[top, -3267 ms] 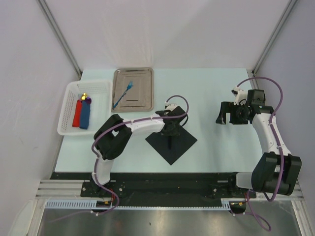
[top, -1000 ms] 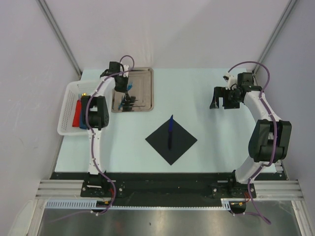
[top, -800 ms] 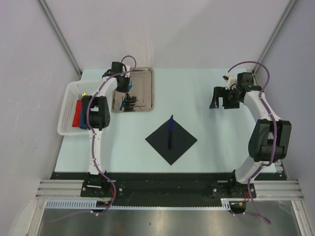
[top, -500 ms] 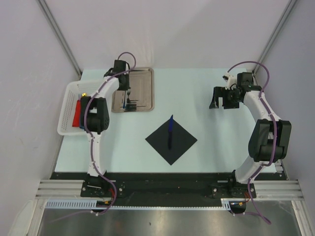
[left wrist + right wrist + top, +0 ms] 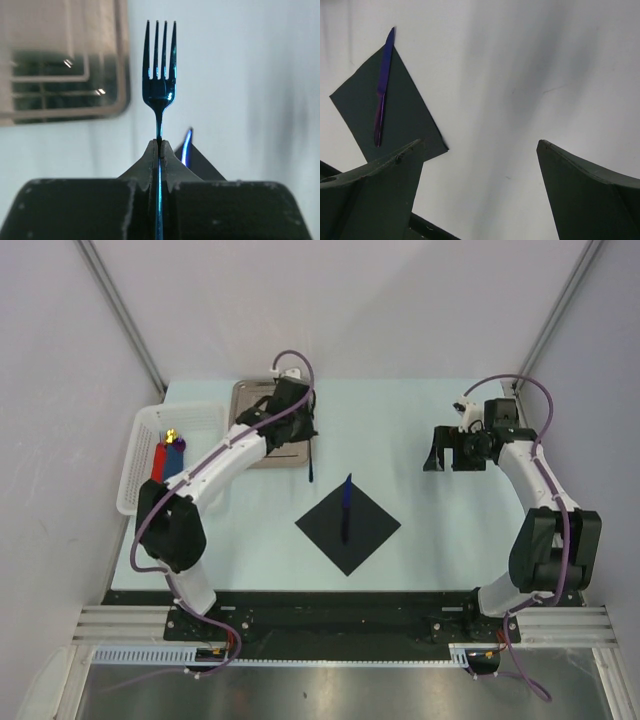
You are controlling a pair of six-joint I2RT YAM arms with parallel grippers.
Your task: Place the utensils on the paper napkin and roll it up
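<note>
Over pale table (image 5: 430,530), left gripper (image 5: 159,146) pinches blue fork (image 5: 159,95), tines forward; right gripper (image 5: 480,145) gapes.

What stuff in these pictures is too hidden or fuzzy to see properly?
- Left wrist view: the blue fork's handle is hidden inside the shut left tool; the steel tray is blurred.
- Top view: the left arm covers most of the tray; the things in the white basket are too small to identify.
- Right wrist view: the black napkin's near corner is hidden behind the right tool.
</note>
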